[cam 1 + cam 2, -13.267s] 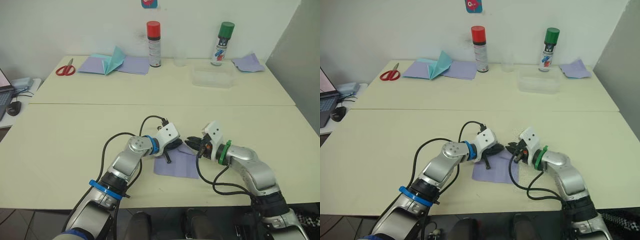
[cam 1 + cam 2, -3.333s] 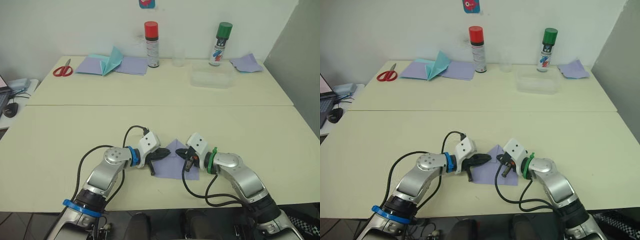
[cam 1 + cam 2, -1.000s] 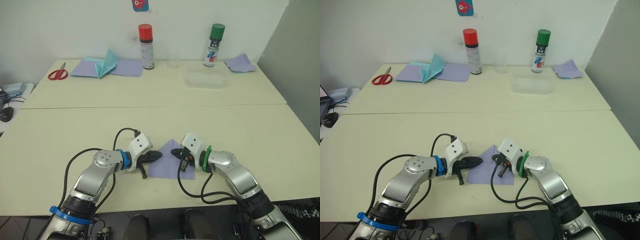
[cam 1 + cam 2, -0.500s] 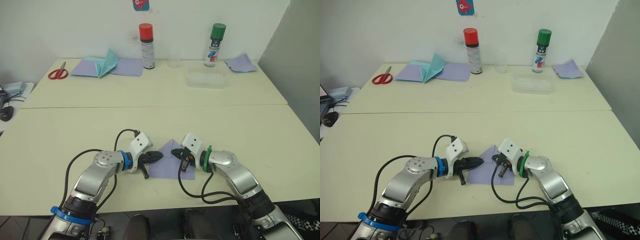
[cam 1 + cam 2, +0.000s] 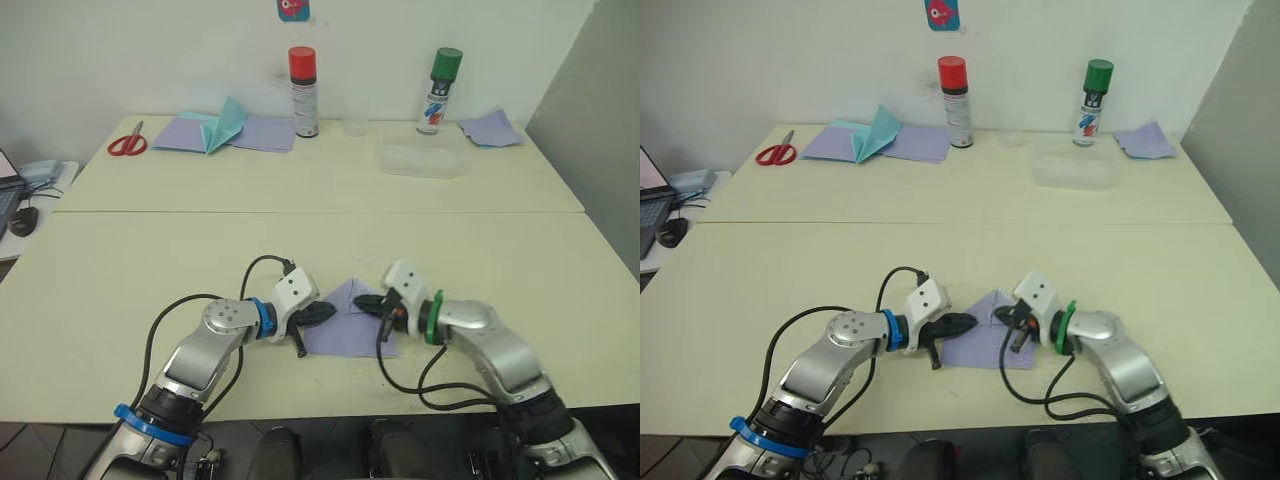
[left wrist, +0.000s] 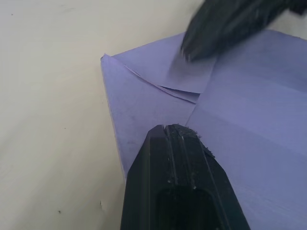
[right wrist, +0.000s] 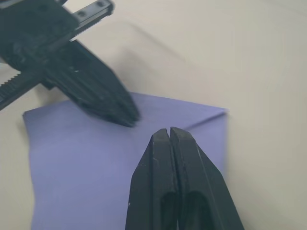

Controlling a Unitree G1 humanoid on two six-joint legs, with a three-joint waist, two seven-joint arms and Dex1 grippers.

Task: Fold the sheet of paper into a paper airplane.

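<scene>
Two spray cans (image 5: 304, 90), one scissors (image 5: 128, 141), perhaps four lavender sheets (image 5: 346, 330).

no lettering can be made out: the labels on the red-capped can (image 5: 304, 91) and green-capped can (image 5: 440, 91) are unreadable, as is the wall sticker (image 5: 297, 8).

The sheet of paper (image 6: 249, 139) is thin, matt lavender; the bench (image 5: 150, 260) smooth, matt cream; both hands' fingers matt black plastic.
</scene>
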